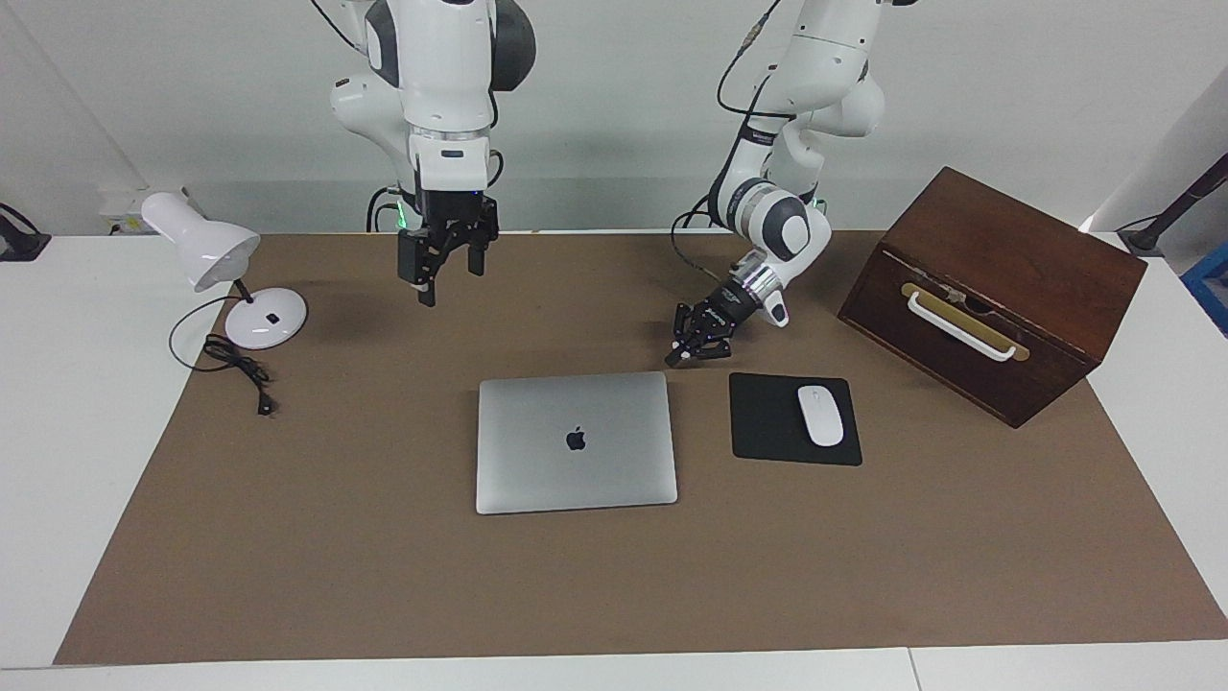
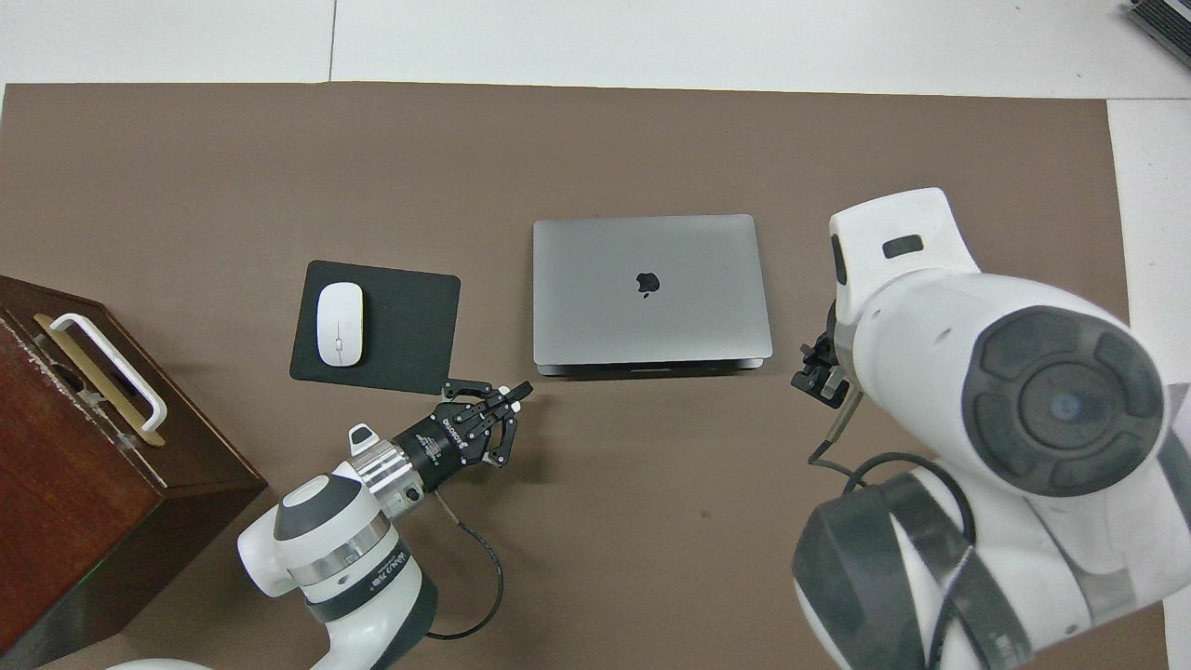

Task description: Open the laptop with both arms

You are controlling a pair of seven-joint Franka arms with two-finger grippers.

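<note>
Hovering left tool (image 1: 672,360) pinched shut beside closed laptop (image 1: 576,441) | right tool (image 1: 441,278) unclear

Bright, even light from above fills both views, with only soft, faint shadows on the brown mat (image 1: 384,576) beside the laptop (image 1: 576,441) and under the arms. The white bench (image 1: 77,432) looks slightly washed out. The right arm (image 2: 1005,419) looms large and soft-focused in the overhead view.

You've got two white arms w/ dark grey joint caps: left arm (image 1: 782,216), right arm (image 1: 446,77). Black cables run along both, silver rings at the wrists. Black linkage grippers; left gripper (image 1: 683,356) has white-tipped fingers.
</note>
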